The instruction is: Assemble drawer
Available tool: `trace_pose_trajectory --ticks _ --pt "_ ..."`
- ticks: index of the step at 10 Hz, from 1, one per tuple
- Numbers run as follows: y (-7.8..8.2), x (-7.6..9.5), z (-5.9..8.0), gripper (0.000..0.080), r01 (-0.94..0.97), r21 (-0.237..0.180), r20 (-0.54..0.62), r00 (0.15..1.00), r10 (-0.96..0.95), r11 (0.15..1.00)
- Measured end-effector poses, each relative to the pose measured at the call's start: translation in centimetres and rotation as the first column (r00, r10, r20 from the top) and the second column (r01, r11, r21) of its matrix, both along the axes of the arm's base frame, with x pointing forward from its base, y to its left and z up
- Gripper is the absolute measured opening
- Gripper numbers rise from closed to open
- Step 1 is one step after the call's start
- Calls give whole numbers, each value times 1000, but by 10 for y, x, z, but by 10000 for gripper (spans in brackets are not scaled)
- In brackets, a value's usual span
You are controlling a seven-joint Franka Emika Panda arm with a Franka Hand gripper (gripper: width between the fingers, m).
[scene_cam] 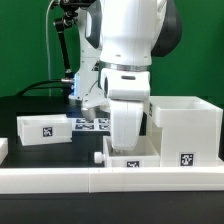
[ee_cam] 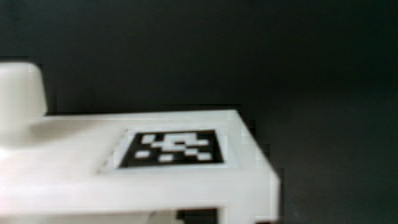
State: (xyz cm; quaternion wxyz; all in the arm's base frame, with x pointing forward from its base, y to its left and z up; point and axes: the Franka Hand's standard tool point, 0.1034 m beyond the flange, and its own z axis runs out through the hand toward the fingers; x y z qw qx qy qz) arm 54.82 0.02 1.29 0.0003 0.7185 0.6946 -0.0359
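Observation:
The drawer's large white casing [scene_cam: 186, 124] stands at the exterior view's right, with a square tag on its front. One small white tray [scene_cam: 45, 128] lies at the left. A second small tray [scene_cam: 133, 158] lies in the middle by the front rail, right under my gripper [scene_cam: 128, 146]. The arm's white hand reaches down to this tray and hides the fingers. In the wrist view this tray's tagged face [ee_cam: 178, 148] takes up the lower left, close and blurred. I cannot make out whether the jaws are open or shut.
The marker board [scene_cam: 93, 123] lies flat behind the gripper. A long low white border rail [scene_cam: 60, 180] runs along the table's front edge. A black stand with cables [scene_cam: 66, 50] rises at the back left. A white rounded part [ee_cam: 18, 95] shows in the wrist view.

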Motion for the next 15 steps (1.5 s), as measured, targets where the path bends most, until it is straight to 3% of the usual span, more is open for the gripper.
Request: trace_pose_trajectory --ticks 15 --pt "0 1 2 42 -15 -21 -31 999 14 1000"
